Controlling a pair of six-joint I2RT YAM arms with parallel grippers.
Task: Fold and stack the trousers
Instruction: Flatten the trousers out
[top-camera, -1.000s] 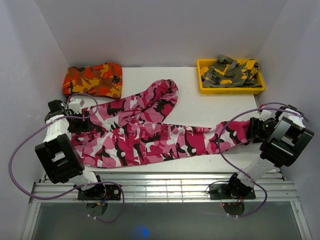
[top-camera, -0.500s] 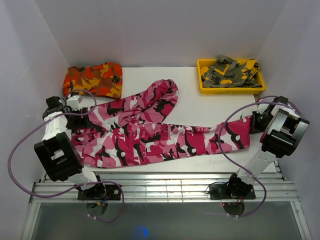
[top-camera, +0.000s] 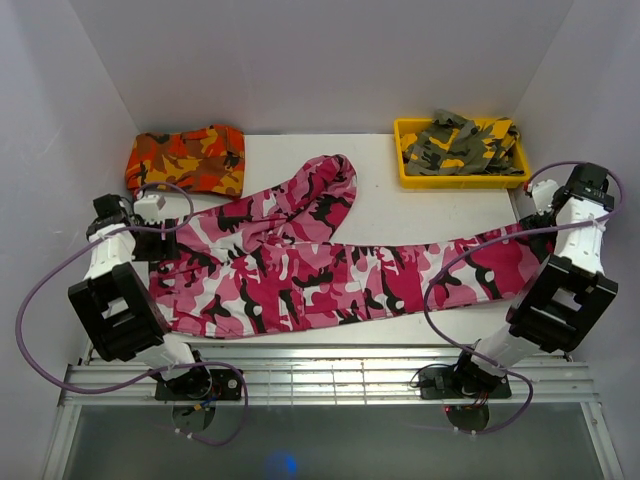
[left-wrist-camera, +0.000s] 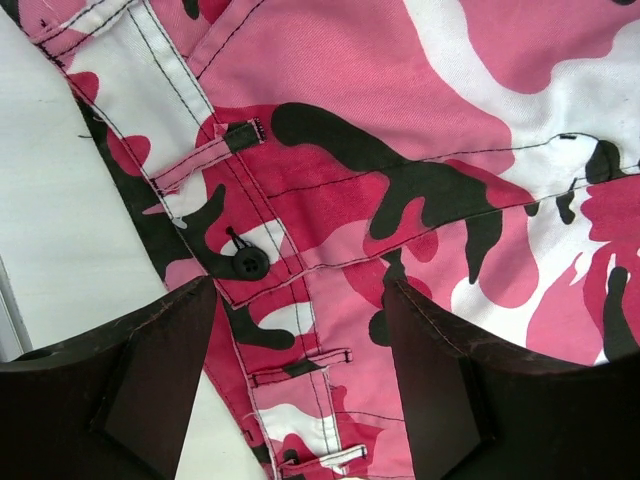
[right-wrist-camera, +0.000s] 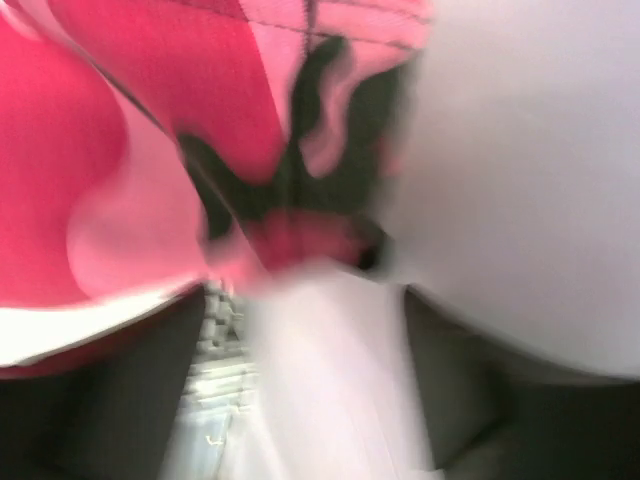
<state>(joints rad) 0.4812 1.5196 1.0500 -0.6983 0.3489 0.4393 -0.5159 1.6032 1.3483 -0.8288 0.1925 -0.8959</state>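
The pink, magenta, white and black camouflage trousers (top-camera: 330, 270) lie spread across the table, waistband at the left. One leg is stretched to the right edge and the other angles up to the back middle. My left gripper (top-camera: 168, 238) is open over the waistband. In the left wrist view its gripper (left-wrist-camera: 300, 400) straddles the belt loops and a black button (left-wrist-camera: 247, 262). My right gripper (top-camera: 548, 222) is at the cuff of the stretched leg. Its wrist view is blurred, with the gripper's (right-wrist-camera: 310, 400) fingers apart, pale table between them and pink fabric (right-wrist-camera: 150, 150) ahead.
Folded orange-red camouflage trousers (top-camera: 185, 160) lie at the back left. A yellow bin (top-camera: 407, 172) with olive-grey camouflage trousers (top-camera: 462, 145) stands at the back right. White walls close in both sides, and a metal rail runs along the near edge (top-camera: 320, 375).
The right arm has swung to the far right and back, and the lower trouser leg now lies drawn out straighter to the right edge. The left gripper has barely moved.
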